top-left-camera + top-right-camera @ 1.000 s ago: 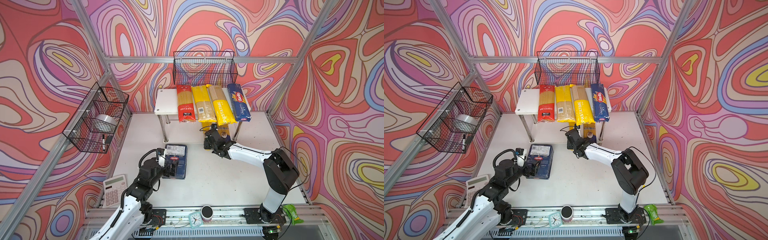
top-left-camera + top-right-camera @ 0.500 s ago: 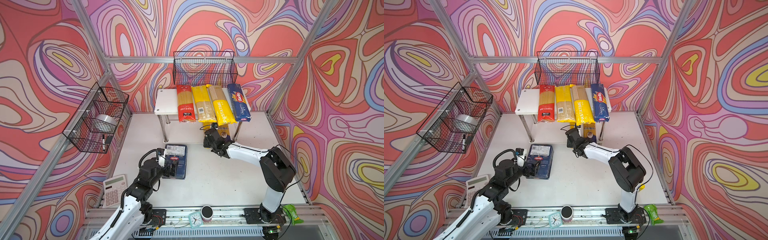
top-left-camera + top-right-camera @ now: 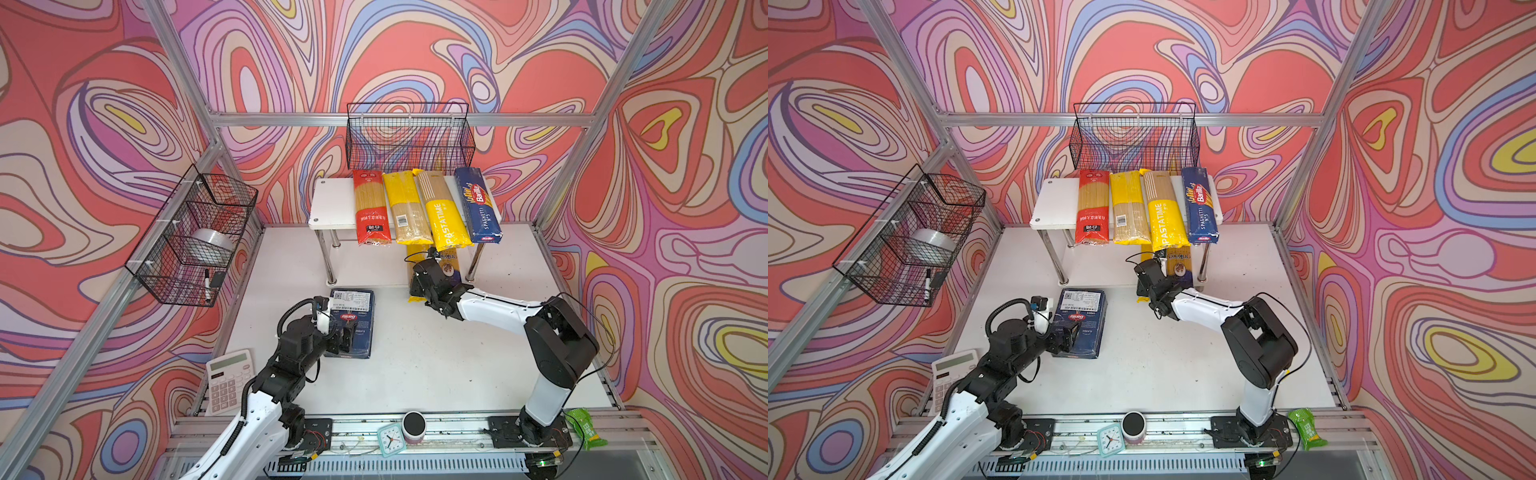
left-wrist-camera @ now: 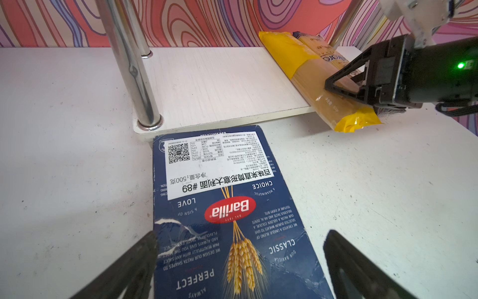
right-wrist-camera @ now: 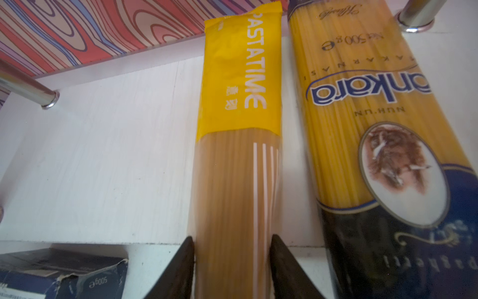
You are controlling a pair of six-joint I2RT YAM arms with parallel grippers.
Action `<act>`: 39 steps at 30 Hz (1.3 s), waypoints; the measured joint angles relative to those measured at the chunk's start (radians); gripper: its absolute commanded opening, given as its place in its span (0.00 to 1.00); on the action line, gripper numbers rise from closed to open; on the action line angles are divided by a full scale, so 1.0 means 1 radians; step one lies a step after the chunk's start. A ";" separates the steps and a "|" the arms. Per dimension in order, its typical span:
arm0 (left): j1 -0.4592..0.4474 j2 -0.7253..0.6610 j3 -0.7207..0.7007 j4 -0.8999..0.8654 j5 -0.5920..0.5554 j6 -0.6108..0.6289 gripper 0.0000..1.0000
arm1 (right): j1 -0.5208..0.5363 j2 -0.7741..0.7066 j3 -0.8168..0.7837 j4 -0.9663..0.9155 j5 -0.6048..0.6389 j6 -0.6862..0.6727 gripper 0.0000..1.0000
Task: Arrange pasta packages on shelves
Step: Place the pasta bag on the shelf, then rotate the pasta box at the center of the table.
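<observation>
The white shelves (image 3: 332, 203) carry four pasta packages on the top board: a red bag (image 3: 371, 208), a yellow bag (image 3: 405, 208), a PASTATIME bag (image 3: 442, 212) and a slim Barilla box (image 3: 478, 205). On the lower board (image 4: 219, 85) lie another PASTATIME bag (image 5: 238, 168) and a dark blue bag (image 5: 362, 103). My right gripper (image 5: 231, 240) is open, its fingers close along both sides of that lower PASTATIME bag, whose front end overhangs the board. The wide Barilla box (image 4: 227, 207) lies flat on the table before the rack. My left gripper (image 4: 240, 233) hovers open over its near end.
A black wire basket (image 3: 409, 137) hangs on the back wall above the rack. Another basket (image 3: 191, 237) on the left wall holds a tape roll and a marker. A calculator (image 3: 228, 380), a clock (image 3: 390, 440), a cup (image 3: 414, 426) and a green packet (image 3: 584, 428) lie along the front edge.
The right gripper's jaws have parted from the PASTATIME bag on the lower board. The left arm and the wide Barilla box have not moved.
</observation>
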 measured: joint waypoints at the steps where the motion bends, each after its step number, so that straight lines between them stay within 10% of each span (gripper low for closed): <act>1: 0.000 0.000 0.000 0.000 0.000 0.000 1.00 | 0.000 -0.006 -0.001 0.001 0.000 0.000 0.55; 16: 0.000 -0.006 0.000 0.000 0.000 0.000 1.00 | 0.029 -0.282 -0.225 0.015 -0.071 0.040 0.64; 27: 0.000 -0.005 0.000 0.000 0.000 0.000 1.00 | 0.310 -0.612 -0.467 -0.039 -0.031 0.127 0.66; 39: 0.000 -0.005 0.000 0.000 -0.018 -0.003 1.00 | 0.423 -0.612 -0.505 -0.052 -0.064 0.153 0.68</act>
